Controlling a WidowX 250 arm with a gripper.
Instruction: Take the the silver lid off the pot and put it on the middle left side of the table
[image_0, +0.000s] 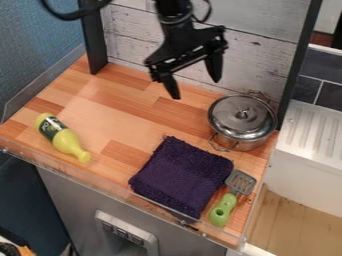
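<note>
The silver lid (230, 120) sits on the pot (247, 144), towards the right edge of the wooden surface (120, 107), with its small knob (243, 114) upright near the middle. From the gripper (196, 88), the knob lies to the right and nearer, and lower down. That offset decides the coming move: the jaws would have to go right and nearer, then down over the knob. They are spread wide with nothing between them, one tip to the left and a little nearer, the other to the right and farther off. The lid is round, so the knob is the part to line up with, and the jaws look to need closing a good deal to pinch it.

The pot's two loop handles stand at its near left and far right; coming down off centre could catch the rim instead of the knob. Just nearer than the pot lie a folded dark purple towel (180, 175) and, to its right, a green-handled spatula (224, 209). The lid's goal is across to the left, where a yellow bottle (61, 137) lies on its side at the near left, so the lid should be set down farther back than that.
</note>
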